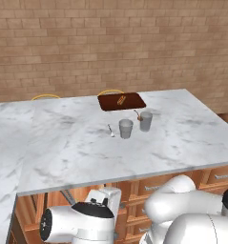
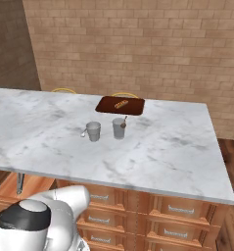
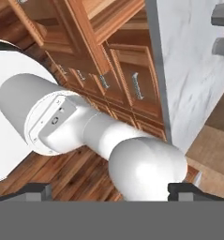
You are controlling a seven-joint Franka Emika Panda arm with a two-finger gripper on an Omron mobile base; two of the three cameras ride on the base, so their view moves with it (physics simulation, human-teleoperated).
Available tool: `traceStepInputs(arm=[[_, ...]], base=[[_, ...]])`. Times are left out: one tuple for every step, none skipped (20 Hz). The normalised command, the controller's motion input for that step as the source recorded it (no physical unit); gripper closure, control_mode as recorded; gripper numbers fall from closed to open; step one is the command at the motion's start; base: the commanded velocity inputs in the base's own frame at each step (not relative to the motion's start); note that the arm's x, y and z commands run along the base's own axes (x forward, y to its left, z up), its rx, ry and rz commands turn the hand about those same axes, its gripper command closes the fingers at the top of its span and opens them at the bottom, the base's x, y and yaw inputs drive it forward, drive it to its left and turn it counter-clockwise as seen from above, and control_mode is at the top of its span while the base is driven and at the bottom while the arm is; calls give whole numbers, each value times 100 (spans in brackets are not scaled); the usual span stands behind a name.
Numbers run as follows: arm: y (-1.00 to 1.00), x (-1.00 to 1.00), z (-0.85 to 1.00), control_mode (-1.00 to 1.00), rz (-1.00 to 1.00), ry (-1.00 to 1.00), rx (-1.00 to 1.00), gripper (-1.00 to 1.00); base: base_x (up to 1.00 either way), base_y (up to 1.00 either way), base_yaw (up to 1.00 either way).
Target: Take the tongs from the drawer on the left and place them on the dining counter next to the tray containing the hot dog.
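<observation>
The dining counter [image 1: 77, 147] is a white marble slab on reddish-brown cabinets. Near its far edge lies the dark-brown tray [image 1: 132, 103] with the hot dog [image 1: 120, 99] on it; both also appear in the right base view, the tray [image 2: 131, 107] and the hot dog [image 2: 121, 104]. The tongs are in the open drawer on the left. Below the counter's front edge on the left, a drawer [image 2: 8, 186] looks pulled out, with the silver tongs showing inside. My gripper [image 3: 111, 190] hangs low in front of the cabinets, below counter height. Its fingertips [image 3: 38, 190] stand far apart, open, holding nothing.
Two grey cups [image 1: 126, 128] [image 1: 145, 121] stand in front of the tray, and a small silver utensil [image 1: 110, 130] lies beside the left cup. Closed drawer fronts with bar handles [image 3: 137, 84] run under the counter. Two chair backs [image 1: 45, 96] peek over the far edge.
</observation>
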Motion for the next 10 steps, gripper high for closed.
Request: traceStepInputs(arm=[[0, 31, 99, -100, -4, 19, 0, -100], [0, 0, 21, -100, 0, 2, 0, -100], [0, 0, 0, -100, 0, 0, 0, -100], [0, 0, 0, -100, 0, 0, 0, -100], [0, 16, 0, -100, 0, 0, 0, -100], [3, 38, 0, -100, 0, 0, 0, -100], [6, 34, 0, -100, 1, 12, 7, -100], [2, 29, 0, -100, 5, 19, 11, -100], [0, 31, 7, -100, 9, 26, 13, -100], [0, 33, 15, -100, 10, 27, 14, -100]], base=[[0, 0, 0], [0, 0, 0], [0, 0, 0], [0, 0, 0], [0, 0, 0], [0, 0, 0], [0, 0, 0], [0, 0, 0], [0, 0, 0], [0, 0, 0]])
